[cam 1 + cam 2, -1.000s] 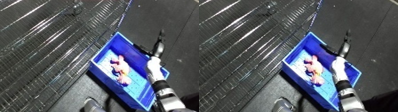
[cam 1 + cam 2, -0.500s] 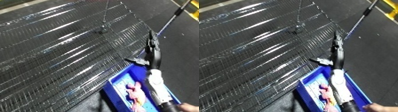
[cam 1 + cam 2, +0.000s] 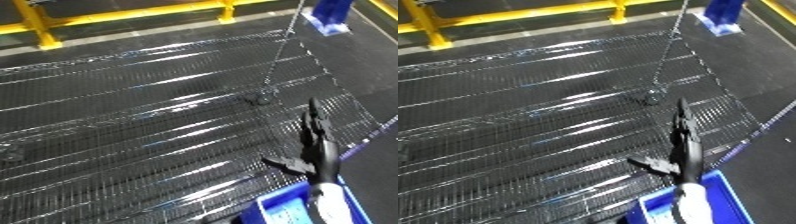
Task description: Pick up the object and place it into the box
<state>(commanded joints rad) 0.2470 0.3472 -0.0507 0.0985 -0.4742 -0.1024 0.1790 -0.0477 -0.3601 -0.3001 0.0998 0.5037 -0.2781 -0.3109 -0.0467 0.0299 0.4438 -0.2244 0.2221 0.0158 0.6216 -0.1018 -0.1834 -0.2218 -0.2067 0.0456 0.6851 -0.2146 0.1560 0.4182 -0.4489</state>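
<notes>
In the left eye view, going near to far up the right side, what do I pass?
Blue bin at the bottom edge → right hand, fingers straight, over the wire mesh → dark lump on the mesh → blue object at the top.

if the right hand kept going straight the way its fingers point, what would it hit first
Probably the wire mesh: the right hand has straight fingers pointing up the view, across the mesh. Its height above the mesh is unclear, so it might pass just over.

I can read no writing anywhere I look. No label, number or sign shows on anything in front of me.
</notes>
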